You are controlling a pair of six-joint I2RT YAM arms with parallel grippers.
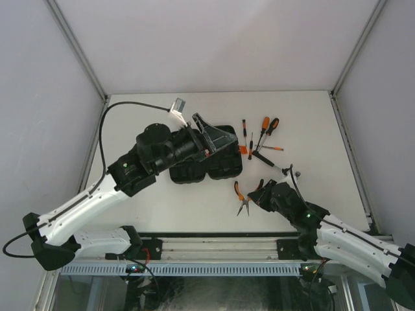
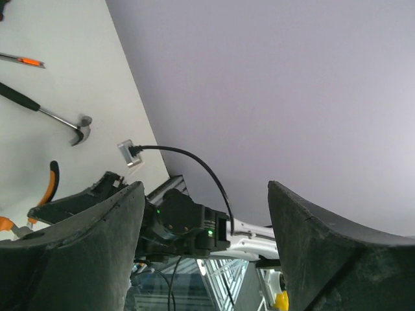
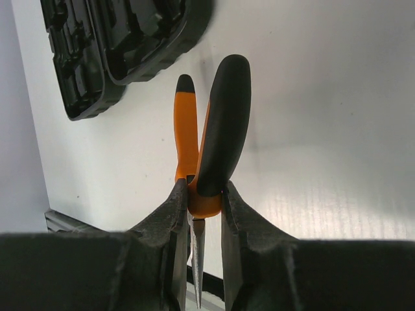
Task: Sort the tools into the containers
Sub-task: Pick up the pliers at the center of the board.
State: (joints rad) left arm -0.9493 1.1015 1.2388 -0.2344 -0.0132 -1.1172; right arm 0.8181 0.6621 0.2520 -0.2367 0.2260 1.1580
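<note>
R jaws are clamped narrow on the pliers (image 3: 187, 129) right at the pivot. Handles stick out ahead of the fingertips, nose runs back btwn the fingers toward the wrist cam. So the long axis runs w/ the jaws' reach, not across it. Can't tell if the pliers are clear of the table (image 1: 311, 129) or touching it.

The case (image 1: 217, 170) lies open, slots up, left of the R jaws & a bit farther out in the top view. In the R wrist view the case (image 3: 117, 39) sits up-left of the handle tips, apart from them, bare table btwn. R arm already has the tool, so the drop looks like its job: carry left, prob turn the pliers to match a slot. Which slot fits, can't tell.

L jaws stand wide w/ nothing btwn them, over the far half of the case; not touching it. Risk: both arms crowding over the case.

Not yet sorted:
- hammer (image 1: 272, 163) & screwdrivers (image 1: 260, 133), right of the case

No tool shows in the visible slots, so the task looks early on.
</note>
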